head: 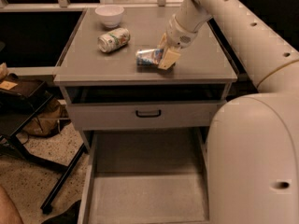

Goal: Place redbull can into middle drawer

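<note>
The redbull can (147,57), blue and silver, lies on its side on the grey cabinet top (201,62), near the front edge. My gripper (165,52) comes down from the upper right and is shut on the can's right end, one finger (169,59) in front of it and one behind. The can rests at or just above the surface. The middle drawer (145,195) is pulled wide open below, a deep grey tray with a bare floor, directly under the can's side of the cabinet.
A green-and-white can (113,39) lies on its side at the left of the top, with a white bowl (110,15) behind it. A grey drawer front with a black handle (148,113) sits above the open drawer. My arm's white body (252,162) fills the right foreground.
</note>
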Available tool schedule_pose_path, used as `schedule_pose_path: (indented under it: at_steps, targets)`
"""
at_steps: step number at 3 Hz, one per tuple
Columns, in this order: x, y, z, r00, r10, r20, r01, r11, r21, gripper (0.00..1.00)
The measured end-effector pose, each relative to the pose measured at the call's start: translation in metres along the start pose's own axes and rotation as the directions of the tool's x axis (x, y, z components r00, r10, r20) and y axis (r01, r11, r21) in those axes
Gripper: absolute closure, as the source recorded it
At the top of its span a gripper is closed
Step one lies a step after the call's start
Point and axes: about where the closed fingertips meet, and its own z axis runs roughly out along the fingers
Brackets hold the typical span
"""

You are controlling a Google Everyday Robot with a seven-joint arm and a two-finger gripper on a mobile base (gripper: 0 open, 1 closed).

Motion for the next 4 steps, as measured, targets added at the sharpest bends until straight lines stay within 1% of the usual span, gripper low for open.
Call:
schedule_pose_path:
  at_steps: [1,2,3,4]
  targets:
    - [-0.004,0.039,-0.021,0.999,0.027,0.038,-0.027,0.9995,0.015,1.00]
    - [0.000,0.088,-0.025,0.995,0.048,0.084,-0.049,0.9987,0.014,1.00]
    - [0.012,0.116,0.002,0.996,0.067,0.065,-0.063,0.9962,-0.060,1.00]
    - [0.012,0.116,0.002,0.996,0.067,0.065,-0.063,0.9962,-0.060,1.00]
